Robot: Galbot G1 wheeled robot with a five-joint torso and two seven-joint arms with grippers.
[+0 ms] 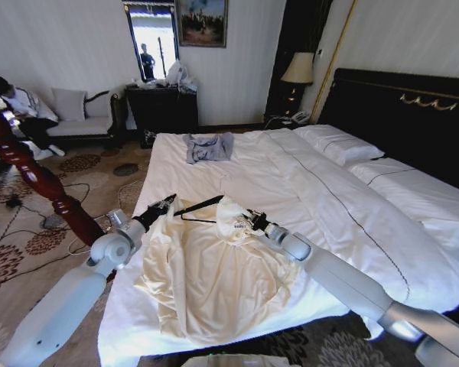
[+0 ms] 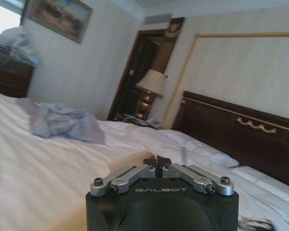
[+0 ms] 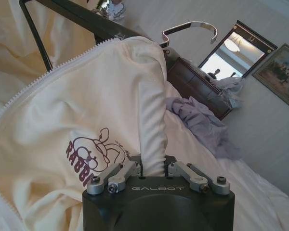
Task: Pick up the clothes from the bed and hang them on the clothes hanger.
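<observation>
— What sort of room am I driving in?

— I read it as a hotel-style bedroom: wide white-sheeted bed (image 1: pixel 237 164), tall black gold-trimmed headboard (image 1: pixel 402 115) at two o'clock, shaded bedside lamp (image 1: pixel 297 69) at one, white cushioned settee (image 1: pixel 80 126) at ten, patterned floral carpet (image 1: pixel 15 252).

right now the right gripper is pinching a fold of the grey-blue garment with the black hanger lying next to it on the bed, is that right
Not quite. The right gripper is shut on a fold of the cream clothes, as the right wrist view shows. The grey-blue garment lies apart, farther up the bed. The black hanger is held up, with one arm inside the cream clothes.
</observation>
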